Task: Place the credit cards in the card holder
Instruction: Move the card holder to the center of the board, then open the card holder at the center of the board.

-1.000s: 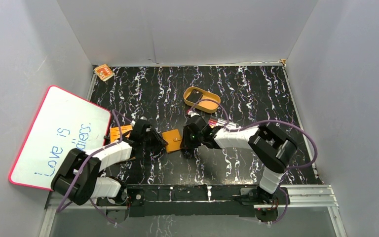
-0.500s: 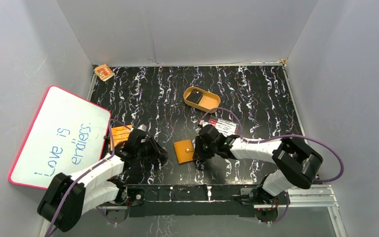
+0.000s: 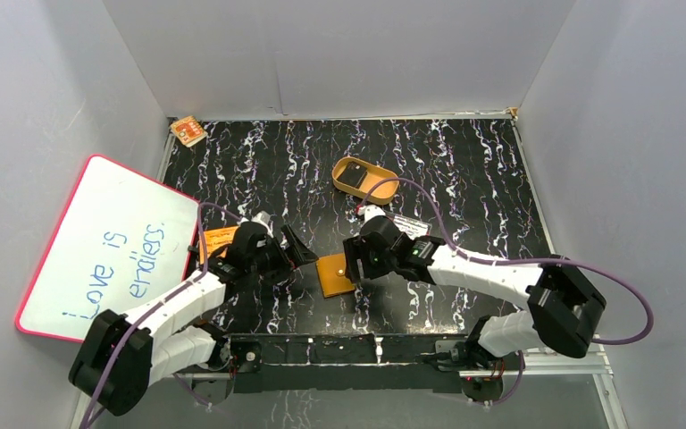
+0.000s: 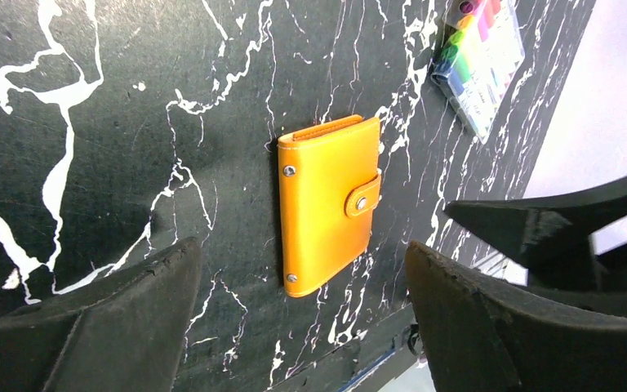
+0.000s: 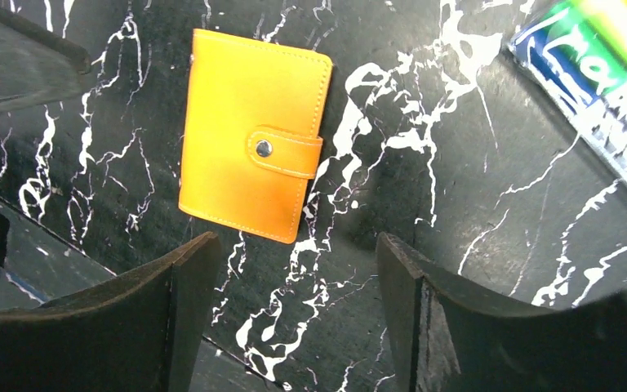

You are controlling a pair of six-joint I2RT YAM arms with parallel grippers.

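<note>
- Left pincer (image 3: 296,255): jaws stand wide, nothing between them. It hangs low over the bench (image 3: 464,170).
- Right pincer (image 3: 348,264): jaws also spread, nothing held, facing the left pincer.
- Card holder (image 4: 326,216): lies flat on the bench between the two pincers, just ahead of each and apart from both. It is folded shut, with the snap tab fastened.
- Long axis: in each wrist view it runs away from the fingertips, across the line on which the jaws close, so the short side faces the gap. In the right wrist view it is slightly tilted.
- Edges: the riveted spine edge faces the left pincer and the tab edge faces the right pincer.
- Nearer arm: both are just beside it. The right pincer looks marginally closer, and releasing the tab likely falls to that side.
- Marker pack (image 4: 478,65): beyond the right pincer, partly covered by that arm in the top view and cut off in both wrist views.
- Tan tray (image 3: 391,190): farther out, well apart from both pincers. It holds one dark rectangle, probably a credit card (image 3: 352,178).
- Not determinable:
  - whether the closed holder already contains cards;
  - whether other black cards lie on the black marbled bench or under the arms.
</note>
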